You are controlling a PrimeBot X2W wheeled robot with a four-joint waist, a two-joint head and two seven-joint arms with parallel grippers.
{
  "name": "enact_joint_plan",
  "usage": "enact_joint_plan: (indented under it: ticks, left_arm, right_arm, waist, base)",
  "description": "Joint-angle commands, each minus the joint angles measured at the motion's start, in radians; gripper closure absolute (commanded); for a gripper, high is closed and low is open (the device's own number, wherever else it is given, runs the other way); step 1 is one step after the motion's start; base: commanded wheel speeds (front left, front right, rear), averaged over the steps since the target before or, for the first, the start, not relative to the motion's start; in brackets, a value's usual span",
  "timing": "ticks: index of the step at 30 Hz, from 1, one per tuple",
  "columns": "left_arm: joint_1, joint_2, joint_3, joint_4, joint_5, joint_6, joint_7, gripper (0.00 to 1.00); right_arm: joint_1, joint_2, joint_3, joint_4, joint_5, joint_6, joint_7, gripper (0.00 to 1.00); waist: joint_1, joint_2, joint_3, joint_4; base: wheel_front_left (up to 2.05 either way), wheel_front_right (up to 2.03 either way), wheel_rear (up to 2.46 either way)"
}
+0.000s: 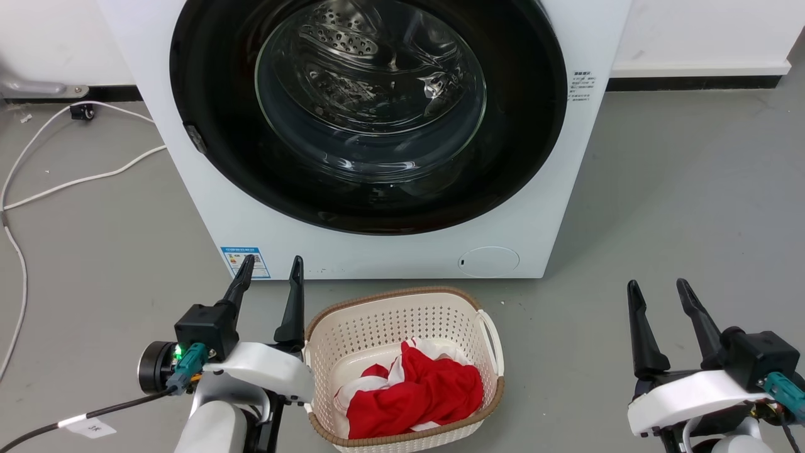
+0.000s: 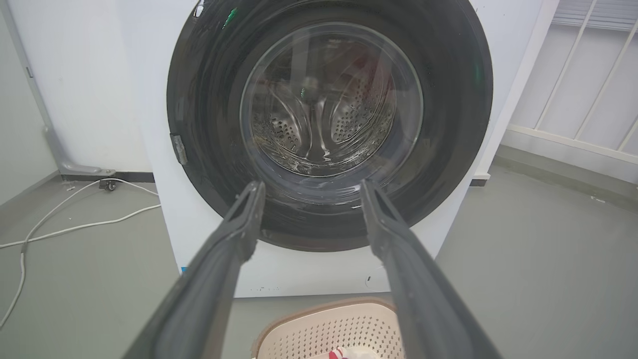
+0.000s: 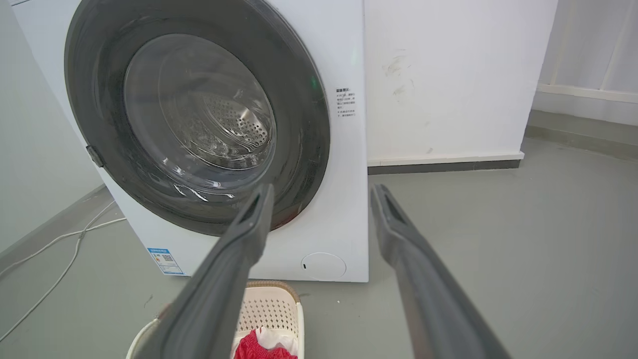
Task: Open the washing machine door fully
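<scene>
Two grippers, the left gripper (image 1: 270, 261) and the right gripper (image 1: 657, 284), hovered low before the washing machine (image 1: 566, 189), their long dark jaws spread and holding nothing. The washing machine door (image 1: 214, 126) — a glossy black ring around a bulging clear glass bowl — lay shut against the smooth white front. The blue label sticker (image 1: 234, 258) had print too small to read, and a cream perforated basket (image 1: 402, 302) held red-and-white cloth (image 1: 421, 390).
</scene>
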Motion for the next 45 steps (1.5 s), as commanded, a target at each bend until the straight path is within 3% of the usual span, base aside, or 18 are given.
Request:
enact_joint_plan:
  ticks: [1,22,42,43,45]
  left_arm:
    - [-0.012,0.007,-0.004,-0.005,0.028,0.004,-0.009,0.00]
    - [0.030,0.004,-0.009,-0.006,0.163,0.020,-0.046,0.00]
    - [0.043,-0.020,0.018,-0.002,0.156,-0.008,-0.051,0.00]
    - [0.044,-0.021,0.019,-0.002,0.158,-0.009,-0.051,0.00]
    - [0.044,-0.021,0.019,-0.001,0.159,-0.010,-0.051,0.00]
  right_arm:
    - [-0.001,0.003,0.001,-0.008,-0.028,0.000,-0.006,0.00]
    - [0.005,0.006,0.009,-0.009,-0.154,0.000,-0.027,0.00]
    - [-0.001,0.006,0.007,-0.003,-0.150,0.000,-0.027,0.02]
    - [-0.001,0.006,0.008,-0.004,-0.141,0.000,-0.029,1.00]
    - [-0.001,0.006,0.009,-0.003,-0.139,0.000,-0.031,1.00]
  waist:
    - [0.0000,0.0000,0.000,0.000]
    - [0.0000,0.0000,-0.003,0.000]
    - [0.0000,0.0000,-0.001,0.003]
    - [0.0000,0.0000,-0.001,0.003]
    - [0.0000,0.0000,-0.001,0.003]
  base:
    - [0.00,0.00,0.00]
    - [0.00,0.00,0.00]
    - [0.00,0.00,0.00]
    - [0.00,0.00,0.00]
    - [0.00,0.00,0.00]
